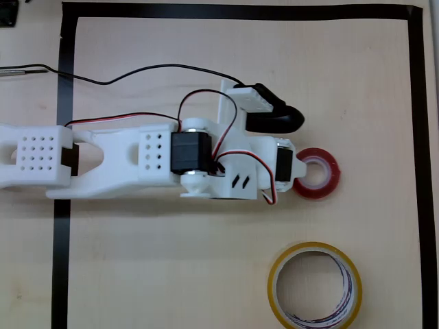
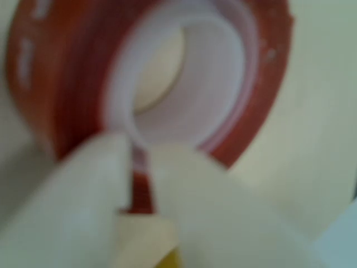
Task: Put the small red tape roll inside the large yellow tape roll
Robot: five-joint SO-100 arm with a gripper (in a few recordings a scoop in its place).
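Red roll: the red roll (image 1: 317, 173) lies flat on the table (image 1: 206, 267), just right of the arm's head in the overhead view, hole facing up; in the wrist view it (image 2: 67, 72) takes up most of the picture, blurred by nearness
Yellow roll: the yellow roll (image 1: 315, 285) lies flat too, below the red one in the overhead view and apart from it, wide hole up and unblocked, so it sits ready as a drop target
Gripper: the gripper (image 2: 140, 162) sits at the red roll's near wall, one finger on the outside, the other reaching into the core
Jaws: clenched across the roll's wall, red tape showing in the narrow gap between them; pinching the wall rather than spanning the whole ring suits a roll that may be too wide for the jaws
Arm: the arm (image 1: 123, 157) stretches in from the left of the overhead view, its head covering the roll's left edge, which is why the grasp itself can be read from the wrist view alone
Lift: whether the roll is off the table yet cannot be told
Step in hand: securing the red roll, I judge; carrying it over to the yellow ring is not yet done
Risk: a one-wall pinch lets the roll tilt or swing when raised, so it may land on the yellow rim rather than inside
Border: black tape (image 1: 65, 103) frames the work area; both rolls are inside it
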